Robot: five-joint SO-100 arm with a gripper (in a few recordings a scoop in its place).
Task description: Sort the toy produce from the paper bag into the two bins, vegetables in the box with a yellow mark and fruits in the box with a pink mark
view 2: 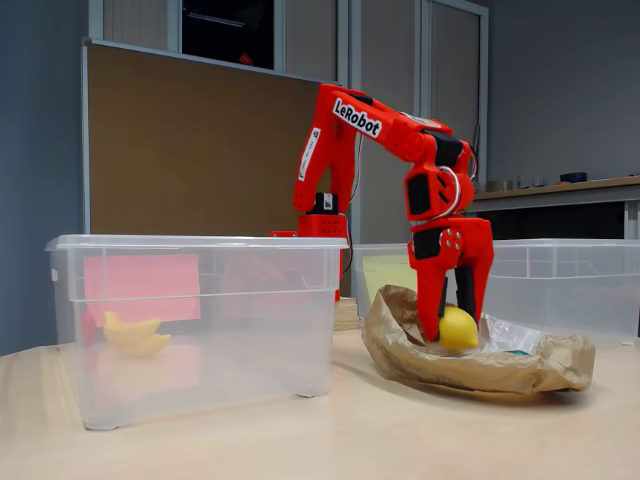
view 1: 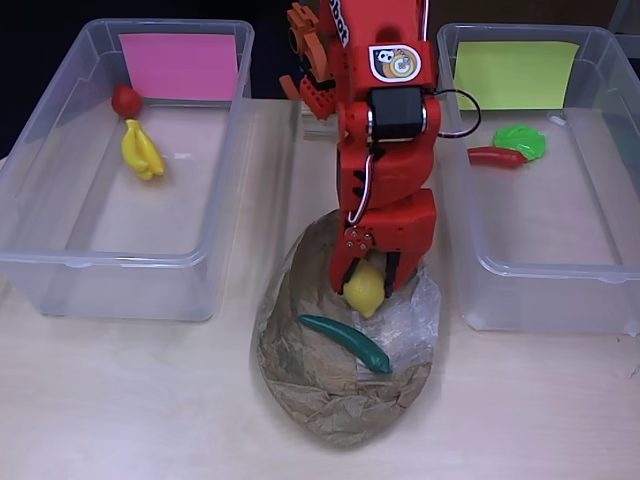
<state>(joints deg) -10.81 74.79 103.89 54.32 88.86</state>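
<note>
My red gripper (view 1: 366, 284) (view 2: 455, 325) reaches down into the crumpled paper bag (view 1: 330, 395) (view 2: 470, 365), its fingers shut on a yellow lemon (view 1: 366, 290) (view 2: 458, 328). A green chili pepper (view 1: 345, 342) lies in the bag just in front of the lemon. The clear bin with the pink mark (view 1: 178, 66) (view 2: 140, 282) holds a yellow banana (view 1: 142, 150) (view 2: 132, 334) and a red round fruit (view 1: 126, 99). In the bin with the yellow mark (view 1: 515, 73) lie a red chili (view 1: 496, 156) and a green leafy vegetable (view 1: 521, 140).
The two clear bins (view 1: 40, 270) (view 1: 480, 265) stand left and right of the bag in the overhead view, with the arm's base (view 1: 320, 90) between them at the back. Bare wooden table (view 1: 130, 410) lies in front.
</note>
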